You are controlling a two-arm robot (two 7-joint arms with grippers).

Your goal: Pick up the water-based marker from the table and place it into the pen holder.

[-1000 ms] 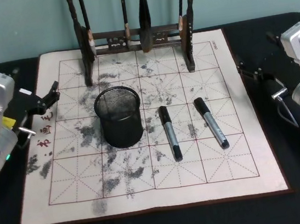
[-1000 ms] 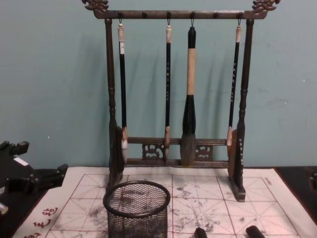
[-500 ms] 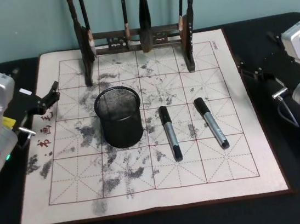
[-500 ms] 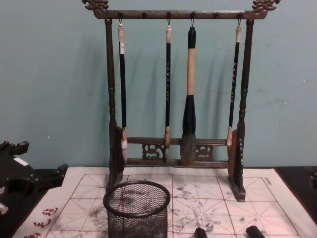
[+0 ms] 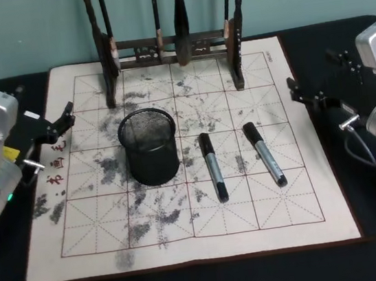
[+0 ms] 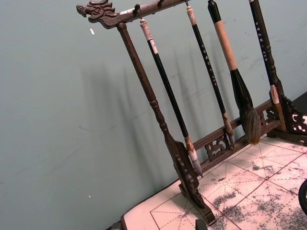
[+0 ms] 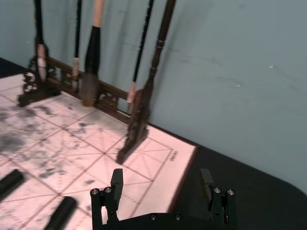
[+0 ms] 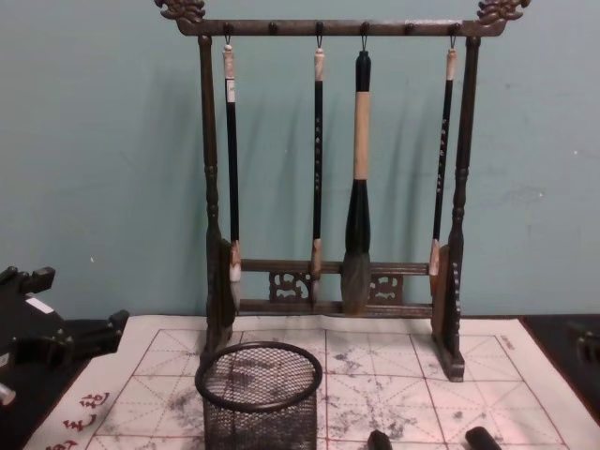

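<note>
Beside the pen holder, a marker.

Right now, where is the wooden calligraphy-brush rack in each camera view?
Head view: the brush rack stands at the mat's far edge, top centre.
Chest view: it spans the middle, behind the pen holder.
Left wrist view: it leans across the teal wall.
Right wrist view: it stands beyond the right gripper.
Shared landmark: the thick tan-handled brush hanging in it.
</note>
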